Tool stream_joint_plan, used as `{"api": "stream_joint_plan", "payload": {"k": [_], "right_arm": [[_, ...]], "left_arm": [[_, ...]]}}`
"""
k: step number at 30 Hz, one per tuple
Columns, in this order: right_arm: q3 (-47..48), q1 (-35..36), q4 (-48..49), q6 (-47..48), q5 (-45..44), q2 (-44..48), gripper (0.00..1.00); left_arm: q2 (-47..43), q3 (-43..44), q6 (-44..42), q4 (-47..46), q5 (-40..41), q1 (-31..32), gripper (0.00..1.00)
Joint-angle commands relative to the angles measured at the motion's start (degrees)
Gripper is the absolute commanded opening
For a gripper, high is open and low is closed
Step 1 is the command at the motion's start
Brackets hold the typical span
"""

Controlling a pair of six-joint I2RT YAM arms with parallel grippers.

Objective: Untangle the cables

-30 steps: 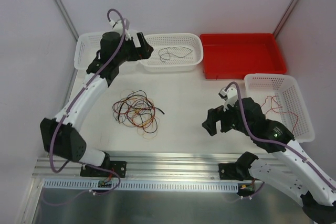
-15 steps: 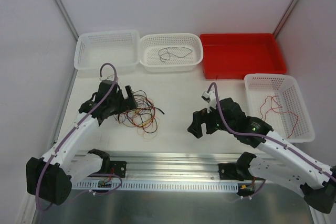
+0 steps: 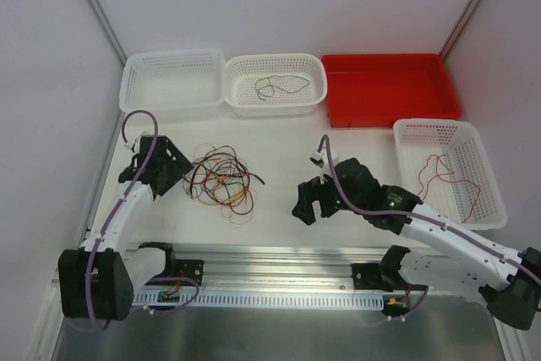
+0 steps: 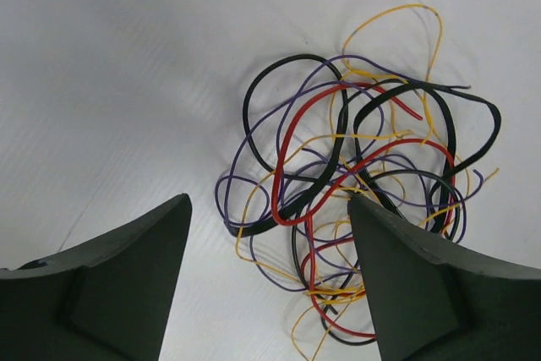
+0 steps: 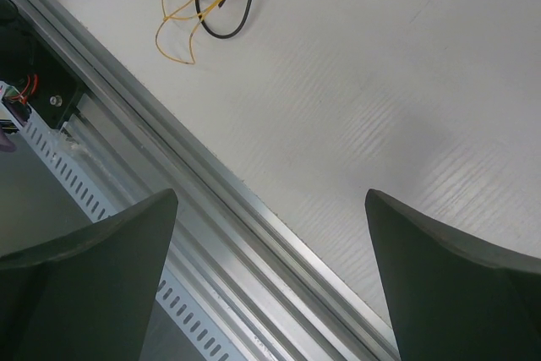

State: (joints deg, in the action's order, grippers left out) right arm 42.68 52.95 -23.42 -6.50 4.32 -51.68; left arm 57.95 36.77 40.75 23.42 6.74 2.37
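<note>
Cables tangled toward the worktop's left edge, right in front of the left claw, spread wide, empty. Right claw, also spread and empty, sits well apart.

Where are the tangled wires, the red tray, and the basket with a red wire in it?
tangled cables [image 3: 221, 180], overhead view, middle of the bundle.
red tray [image 3: 389, 90], overhead view, its bare floor.
white basket with red wire [image 3: 435, 125], overhead view, its far rim.
</note>
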Motion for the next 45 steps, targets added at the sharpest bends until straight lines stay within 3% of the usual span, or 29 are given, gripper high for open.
{"api": "stream_joint_plan", "payload": {"k": [1,7,15,23,33,45], "right_arm": [[0.65,0.84,3.82,-0.44,0.96,-1.31,0.98],[1.44,1.81,4.35,0.26,1.04,-3.69,0.98],[3.11,2.6,6.62,0.35,1.39,-7.72,0.98],[6.18,3.04,12.24,-2.02,0.69,-12.12,0.98],[14.09,3.04,21.22,-10.1,-3.44,-25.29,0.98],[23.85,1.37,31.23,-15.29,-3.79,-43.85,0.97]], "left_arm": [[4.44,1.54,1.26,-3.73,-3.48,-1.4,0.73],[10.33,2.07,1.26,-5.93,-3.49,-1.4,0.52],[9.72,3.48,-1.81,-6.81,-5.6,-1.4,0.0],[8.06,3.04,-2.96,-6.81,-10.69,0.35,0.0],[-5.64,5.59,-5.86,-5.32,-15.35,12.74,0.0],[-14.44,14.55,-11.48,0.21,-35.29,14.15,0.0]]}}
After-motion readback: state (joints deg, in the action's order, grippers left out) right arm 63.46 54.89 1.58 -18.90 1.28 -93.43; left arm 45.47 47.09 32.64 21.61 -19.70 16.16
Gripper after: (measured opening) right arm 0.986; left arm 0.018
